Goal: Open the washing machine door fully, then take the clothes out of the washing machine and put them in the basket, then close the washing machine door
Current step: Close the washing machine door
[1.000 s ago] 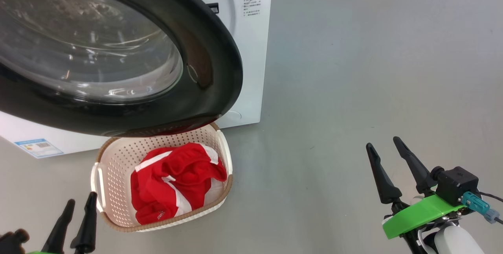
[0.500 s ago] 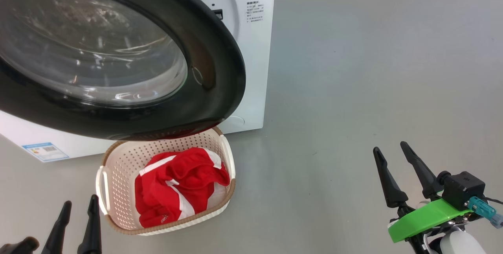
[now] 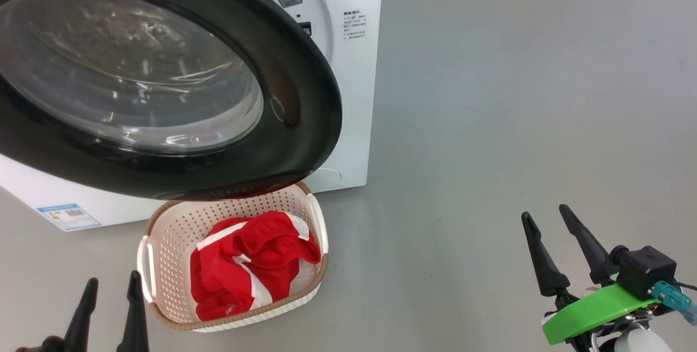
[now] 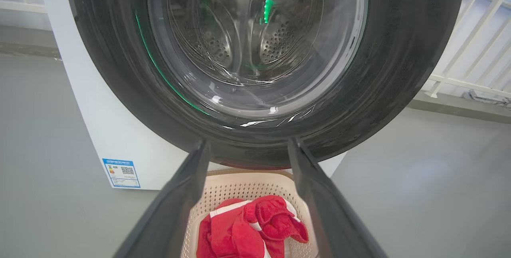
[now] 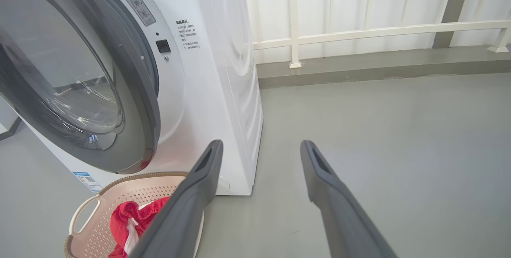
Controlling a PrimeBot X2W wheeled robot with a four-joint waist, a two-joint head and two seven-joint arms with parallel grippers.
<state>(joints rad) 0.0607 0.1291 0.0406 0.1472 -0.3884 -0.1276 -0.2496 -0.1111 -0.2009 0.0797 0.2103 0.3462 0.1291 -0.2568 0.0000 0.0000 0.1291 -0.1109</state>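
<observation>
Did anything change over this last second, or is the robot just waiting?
The left gripper turned a little, and the head camera shifted: the whole picture slid a little down and to the right. Nothing was taken hold of or let go. The left gripper and right gripper stay open and empty, the clothes still lie in the basket, and the door still hangs open.

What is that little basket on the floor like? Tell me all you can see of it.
The basket is small, rounded-rectangular, cream-white plastic with perforated walls, a brown woven-look rim and white side handles. It stands upright on the grey floor before the washing machine, its far end beneath the door. Red clothes with white stripes lie inside.
</observation>
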